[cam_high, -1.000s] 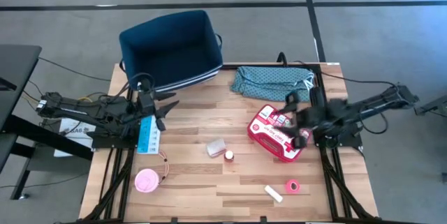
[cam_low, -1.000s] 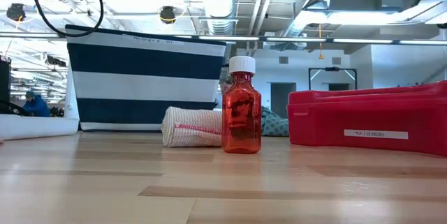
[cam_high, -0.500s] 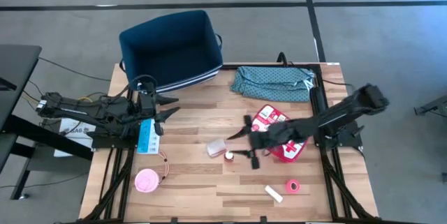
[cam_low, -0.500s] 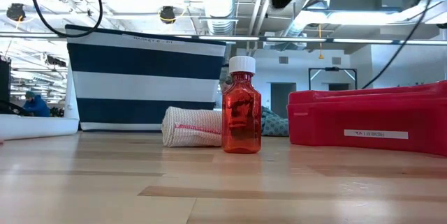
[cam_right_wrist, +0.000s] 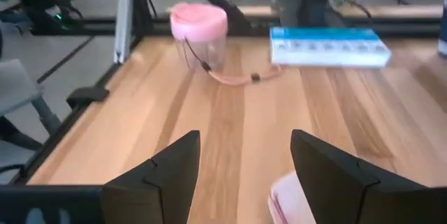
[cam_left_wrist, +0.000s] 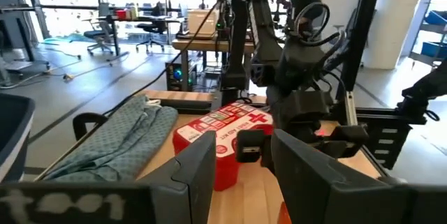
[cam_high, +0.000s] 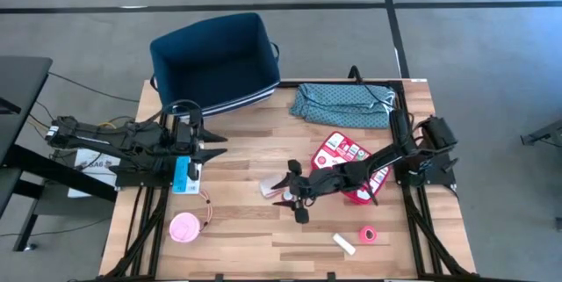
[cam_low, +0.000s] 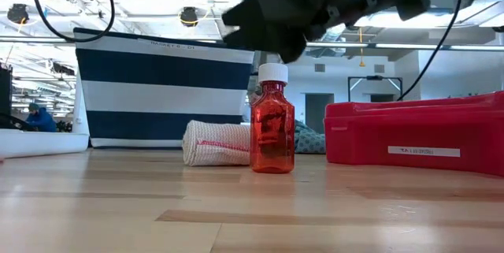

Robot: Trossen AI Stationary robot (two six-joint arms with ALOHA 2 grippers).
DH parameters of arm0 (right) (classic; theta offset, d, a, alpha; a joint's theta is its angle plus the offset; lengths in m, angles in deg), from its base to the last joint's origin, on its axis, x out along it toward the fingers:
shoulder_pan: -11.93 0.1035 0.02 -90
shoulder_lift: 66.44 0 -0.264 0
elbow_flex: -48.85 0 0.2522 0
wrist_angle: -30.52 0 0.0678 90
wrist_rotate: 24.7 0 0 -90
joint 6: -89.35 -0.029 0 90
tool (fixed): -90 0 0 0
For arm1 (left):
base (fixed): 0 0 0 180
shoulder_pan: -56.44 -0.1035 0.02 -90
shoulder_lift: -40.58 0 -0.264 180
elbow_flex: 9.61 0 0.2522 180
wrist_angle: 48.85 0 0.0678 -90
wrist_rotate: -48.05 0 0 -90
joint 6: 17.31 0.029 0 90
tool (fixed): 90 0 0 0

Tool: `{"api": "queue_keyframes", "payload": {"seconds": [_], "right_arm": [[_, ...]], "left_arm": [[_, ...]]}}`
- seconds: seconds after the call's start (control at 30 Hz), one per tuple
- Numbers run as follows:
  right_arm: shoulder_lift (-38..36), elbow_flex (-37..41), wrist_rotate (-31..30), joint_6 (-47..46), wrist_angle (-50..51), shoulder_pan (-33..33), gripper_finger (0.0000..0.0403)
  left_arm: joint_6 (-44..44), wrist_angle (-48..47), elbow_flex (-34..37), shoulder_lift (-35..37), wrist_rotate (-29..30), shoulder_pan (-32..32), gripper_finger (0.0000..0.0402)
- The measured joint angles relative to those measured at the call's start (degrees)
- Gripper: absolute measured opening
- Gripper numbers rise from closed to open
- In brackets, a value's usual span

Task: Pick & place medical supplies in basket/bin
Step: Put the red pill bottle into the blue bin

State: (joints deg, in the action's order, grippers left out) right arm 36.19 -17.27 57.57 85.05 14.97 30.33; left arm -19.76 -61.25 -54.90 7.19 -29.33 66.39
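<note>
My right gripper (cam_high: 287, 196) is open and hovers over the table's middle, just above a small red bottle with a white cap (cam_low: 272, 127) and a pale rolled packet (cam_high: 271, 185); both rest on the wood. In its wrist view the open fingers (cam_right_wrist: 167, 175) frame the packet's edge (cam_right_wrist: 290, 199), the pink tub (cam_right_wrist: 199, 32) and the light-blue box (cam_right_wrist: 328, 46). The left gripper (cam_high: 213, 144) is open above the light-blue box (cam_high: 183, 174) at the left edge. The red pouch (cam_high: 347, 163) lies under the right arm. The navy bin (cam_high: 213, 61) stands at the far left.
A teal patterned cloth (cam_high: 344, 104) lies at the far right. The pink tub (cam_high: 184, 227) with a thin cord sits near the left corner. The pink tape roll (cam_high: 367, 234) and white tube (cam_high: 343, 243) lie by the near edge. Bare wood shows between them.
The right arm has swung from above the red pouch toward the table's left, reaching out over the middle and dropping lower until its open gripper hangs just above the red bottle and packet. None of the objects has moved.
</note>
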Motion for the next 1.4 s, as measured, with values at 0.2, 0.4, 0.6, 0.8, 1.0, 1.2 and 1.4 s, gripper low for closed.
{"api": "queue_keyframes", "payload": {"seconds": [0.2,0.4,0.6,0.8,1.0,1.2,1.4], "right_arm": [[-0.1,0.0,-1.3,-1.0,3.0,-0.5,0.0219],[-0.1,0.1,-1.4,-4.7,6.2,-1.1,0.0216],[-0.1,0.1,0.4,-6.9,7.0,-0.8,0.0217],[0.0,0.1,0.2,-7.8,7.0,-0.4,0.0217],[4.6,-0.3,0.2,-9.8,4.3,-0.7,0.0219],[8.2,-0.3,0.2,-9.5,2.5,-0.9,0.0212],[9.3,-0.2,0.3,-10.7,2.6,-0.9,0.0203]], "left_arm": [[0.4,-1.5,0.0,0.0,0.0,0.0,0.0130],[0.5,-2.8,0.0,0.0,0.0,0.0,0.0130],[0.7,-3.9,0.0,0.0,0.0,0.0,0.0130],[0.7,-6.0,0.0,0.0,0.0,0.0,0.0130],[0.3,-6.5,0.0,0.0,0.0,0.0,0.0130],[0.2,-6.9,0.0,0.0,0.1,0.0,0.0130],[-0.3,-7.1,0.0,0.0,0.1,0.0,0.0130]]}}
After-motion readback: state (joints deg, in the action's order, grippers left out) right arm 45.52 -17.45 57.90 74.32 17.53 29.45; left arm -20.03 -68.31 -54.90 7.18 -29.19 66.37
